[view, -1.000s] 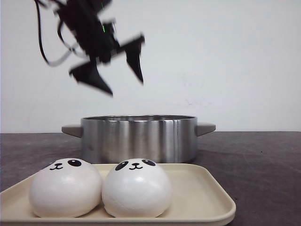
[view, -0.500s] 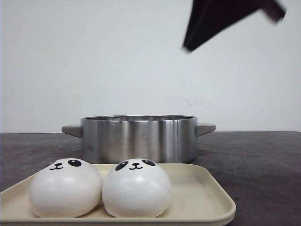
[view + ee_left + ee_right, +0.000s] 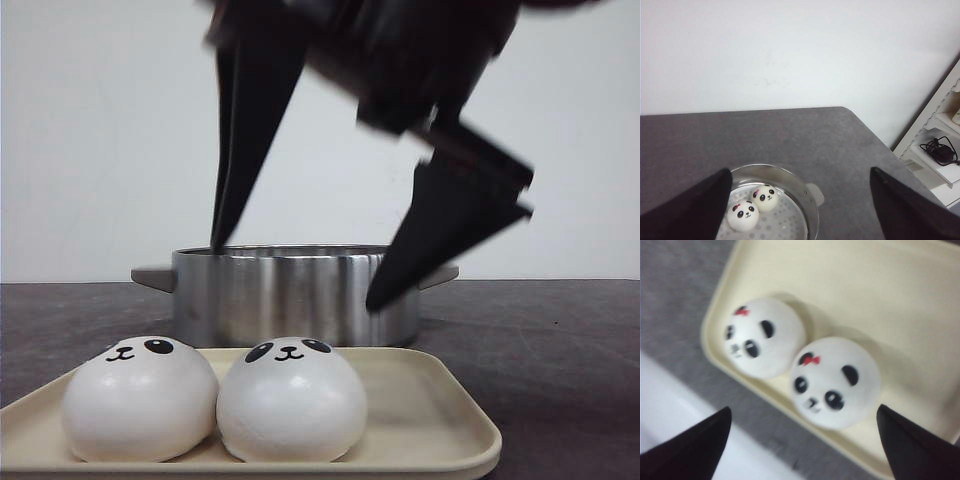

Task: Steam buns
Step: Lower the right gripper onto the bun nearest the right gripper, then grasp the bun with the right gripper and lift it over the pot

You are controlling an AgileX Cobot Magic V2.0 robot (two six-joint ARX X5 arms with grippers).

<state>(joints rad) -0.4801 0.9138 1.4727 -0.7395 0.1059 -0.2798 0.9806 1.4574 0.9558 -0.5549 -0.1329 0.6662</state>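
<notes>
Hovering R gripper (image 3: 295, 275), jaws wide, empty, upper center over tray (image 3: 440, 420).
2 buns (image 3: 290, 400) on tray, lower left; L gripper (image 3: 800, 210) wide, empty.

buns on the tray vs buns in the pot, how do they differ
The two tray buns sit touching on a flat cream tray, in front of the pot; the two pot buns rest on the perforated floor inside the steel pot. The right gripper hangs open over the tray buns; the left gripper looks down on the pot pair. All four are white panda-faced domes.
</notes>
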